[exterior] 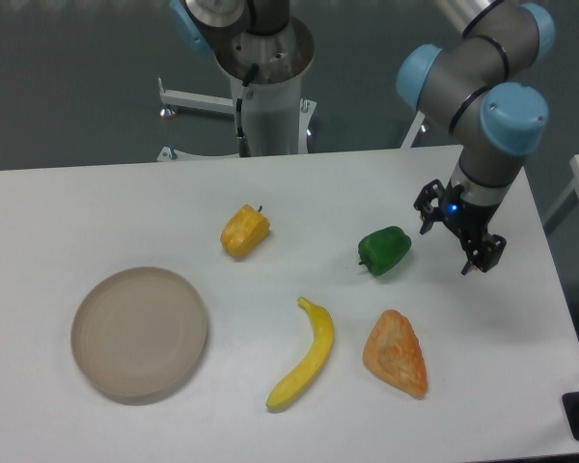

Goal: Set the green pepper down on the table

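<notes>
My claw [455, 236] hangs with jaws apart over bare worktop [96, 203] to the right of the green pepper [384, 250], clear of it, with open surface beneath and on toward the right edge. To my left, the green pepper, the yellow pepper [244, 231], the banana [304, 353] and the orange wedge [397, 353] stand as separate obstacles with passable lanes of bare surface between them; the banana and the wedge lie near each other. The round plate [140, 333] occupies the front left, and the far left strip along the back edge is unobstructed.
</notes>
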Motion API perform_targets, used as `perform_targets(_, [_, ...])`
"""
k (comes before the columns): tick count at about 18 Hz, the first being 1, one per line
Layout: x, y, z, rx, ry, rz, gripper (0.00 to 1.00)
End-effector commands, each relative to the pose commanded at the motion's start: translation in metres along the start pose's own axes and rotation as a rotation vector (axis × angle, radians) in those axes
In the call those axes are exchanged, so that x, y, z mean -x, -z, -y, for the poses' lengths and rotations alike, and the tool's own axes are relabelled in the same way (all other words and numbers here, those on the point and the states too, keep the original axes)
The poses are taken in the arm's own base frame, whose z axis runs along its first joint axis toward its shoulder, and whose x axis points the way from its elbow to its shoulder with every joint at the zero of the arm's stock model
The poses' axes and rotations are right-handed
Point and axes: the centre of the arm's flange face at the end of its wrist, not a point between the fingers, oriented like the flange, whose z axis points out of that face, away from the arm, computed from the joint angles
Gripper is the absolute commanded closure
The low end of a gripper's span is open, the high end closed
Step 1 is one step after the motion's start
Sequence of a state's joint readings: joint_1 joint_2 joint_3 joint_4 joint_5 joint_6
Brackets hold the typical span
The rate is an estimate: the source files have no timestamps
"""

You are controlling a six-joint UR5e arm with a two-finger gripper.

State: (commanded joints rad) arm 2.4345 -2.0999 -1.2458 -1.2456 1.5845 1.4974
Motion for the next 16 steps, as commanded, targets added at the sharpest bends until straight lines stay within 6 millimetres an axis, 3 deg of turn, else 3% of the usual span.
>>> perform_targets(4, [0.015,0.002,0.019,0.015,-0.003,0.03,0.0])
perform_targets(8, [0.018,-0.003,0.055,0.054,0.001,0.049,0.0])
perform_targets(16, [0.023,-0.006,0.058,0.05,0.031,0.057,0.0])
